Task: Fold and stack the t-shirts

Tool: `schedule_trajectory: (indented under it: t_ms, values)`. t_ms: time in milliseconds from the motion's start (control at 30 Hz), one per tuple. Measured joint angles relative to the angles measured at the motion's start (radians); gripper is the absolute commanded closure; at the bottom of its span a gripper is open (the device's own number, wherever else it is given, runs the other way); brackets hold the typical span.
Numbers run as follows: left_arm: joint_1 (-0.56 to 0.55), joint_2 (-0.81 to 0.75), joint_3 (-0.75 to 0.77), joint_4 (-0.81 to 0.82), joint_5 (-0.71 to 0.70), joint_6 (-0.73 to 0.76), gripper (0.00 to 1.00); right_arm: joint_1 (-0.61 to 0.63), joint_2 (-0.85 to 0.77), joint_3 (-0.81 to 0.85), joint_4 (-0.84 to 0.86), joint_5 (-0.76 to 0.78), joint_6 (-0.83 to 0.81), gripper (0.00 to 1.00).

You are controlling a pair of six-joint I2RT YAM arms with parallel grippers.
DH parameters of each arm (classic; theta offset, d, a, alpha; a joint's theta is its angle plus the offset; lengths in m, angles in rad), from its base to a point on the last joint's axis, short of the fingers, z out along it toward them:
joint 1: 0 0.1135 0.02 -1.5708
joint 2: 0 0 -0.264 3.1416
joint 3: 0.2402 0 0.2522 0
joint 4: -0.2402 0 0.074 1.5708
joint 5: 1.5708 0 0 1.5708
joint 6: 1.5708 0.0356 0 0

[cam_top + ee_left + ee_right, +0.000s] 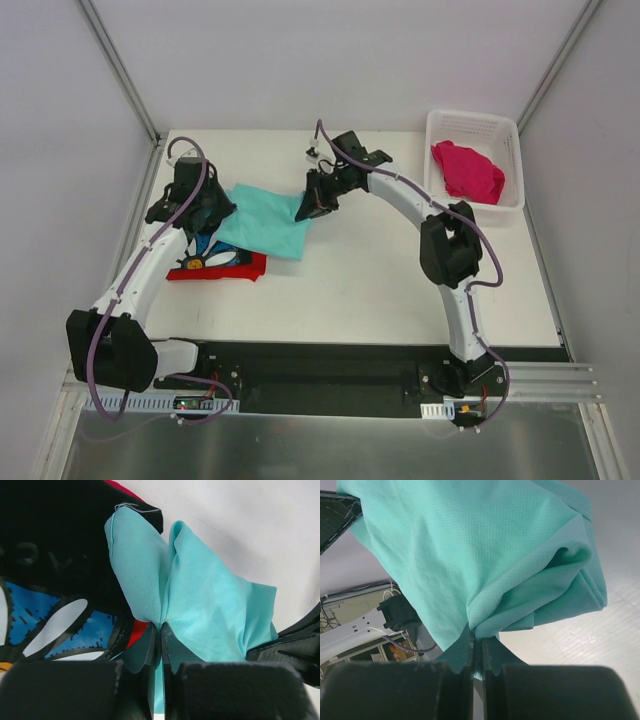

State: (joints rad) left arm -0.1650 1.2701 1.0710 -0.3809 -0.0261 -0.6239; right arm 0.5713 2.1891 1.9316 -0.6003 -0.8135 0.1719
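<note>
I pinch the soft mint-teal t-shirt [262, 222] in closed left fingers [149, 650] and right fingers [466, 652]; two shirts [215, 262] lie stacked, the magenta-pink shirt [467, 170] waits unfolded.

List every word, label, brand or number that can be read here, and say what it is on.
Nothing can be read clearly.
black t-shirt: faint dark letters near the daisy print in the left wrist view, too dim to read.
mint-teal t-shirt, pink t-shirt, basket: no text visible.
</note>
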Motion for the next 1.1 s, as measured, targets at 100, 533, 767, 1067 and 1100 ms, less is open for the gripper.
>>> schedule_trajectory:
  t_ms: [100, 533, 767, 1067, 1100]
  values:
    - [0.031, -0.025, 0.0, -0.016, 0.001, 0.015, 1.0, 0.024, 0.023, 0.024, 0.001, 0.003, 0.013, 0.99]
    - [0.119, -0.111, -0.014, -0.08, 0.021, 0.067, 1.0, 0.08, 0.096, 0.118, 0.014, 0.003, 0.069, 0.99]
    - [0.145, -0.115, -0.015, -0.089, 0.027, 0.083, 1.0, 0.089, 0.114, 0.137, 0.024, 0.003, 0.089, 0.99]
    - [0.208, -0.117, -0.016, -0.098, 0.048, 0.123, 1.0, 0.109, 0.157, 0.177, 0.088, -0.015, 0.144, 0.99]
    - [0.219, -0.116, -0.015, -0.099, 0.048, 0.132, 1.0, 0.112, 0.159, 0.175, 0.108, -0.022, 0.159, 0.99]
